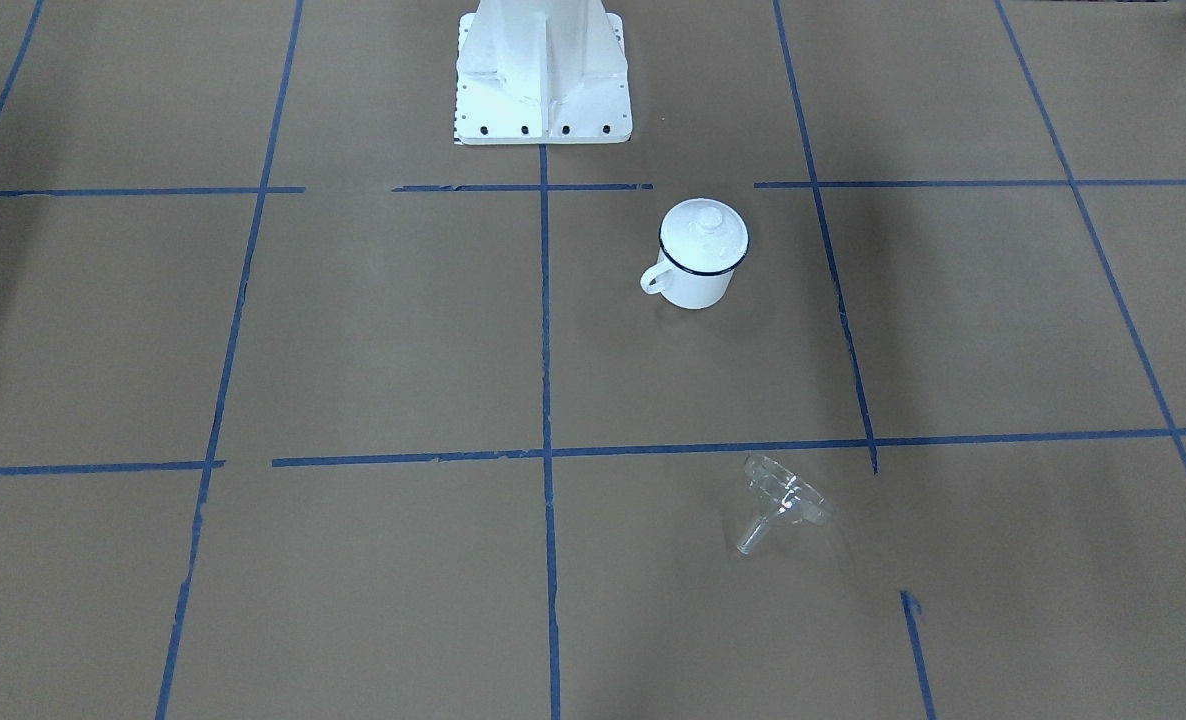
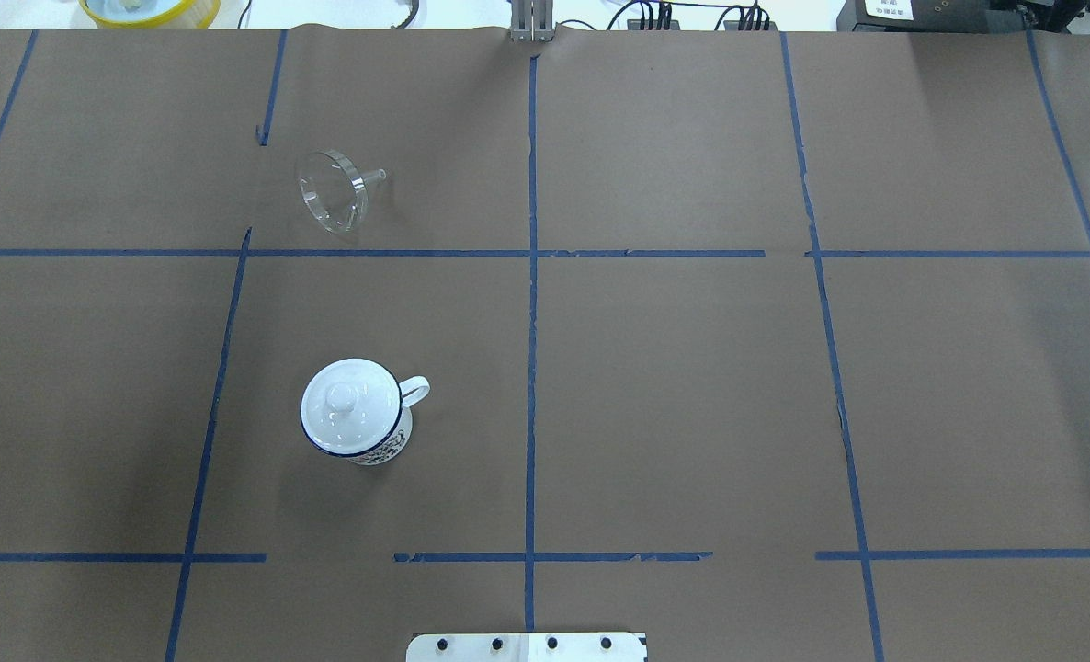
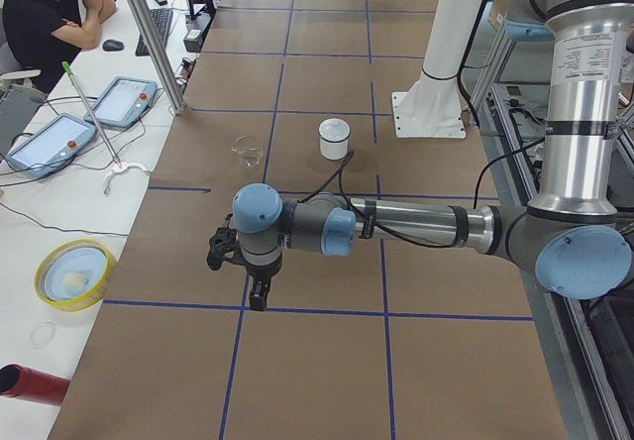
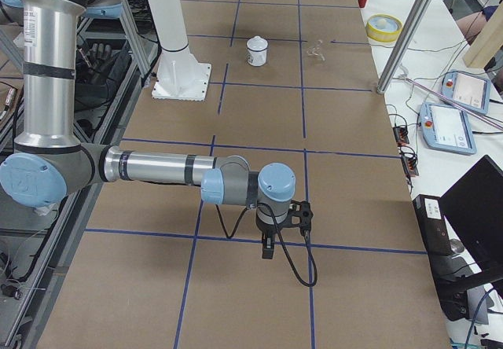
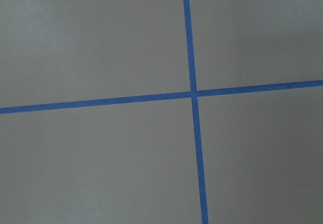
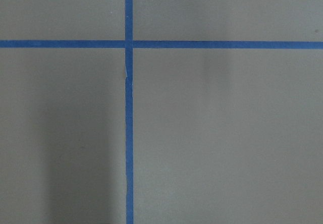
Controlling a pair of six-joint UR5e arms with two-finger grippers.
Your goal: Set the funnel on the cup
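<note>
The white enamel cup (image 1: 698, 287) with a dark blue rim stands upright on the brown table, its handle toward the table's middle. A round white knobbed lid (image 1: 705, 229) covers it. In the overhead view the cup (image 2: 389, 448) is at left of centre. The clear funnel (image 1: 779, 500) lies on its side farther from the robot base, also in the overhead view (image 2: 332, 190). My left gripper (image 3: 258, 296) shows only in the exterior left view, far from both. My right gripper (image 4: 268, 251) shows only in the exterior right view. Both are wide open.
The white robot base (image 1: 543, 70) stands at the table's robot side. Blue tape lines grid the brown paper. A yellow bowl (image 3: 74, 274), a red cylinder (image 3: 35, 385), tablets (image 3: 124, 101) and a metal pole (image 3: 149, 34) are along the operators' side, where a person (image 3: 50, 9) sits.
</note>
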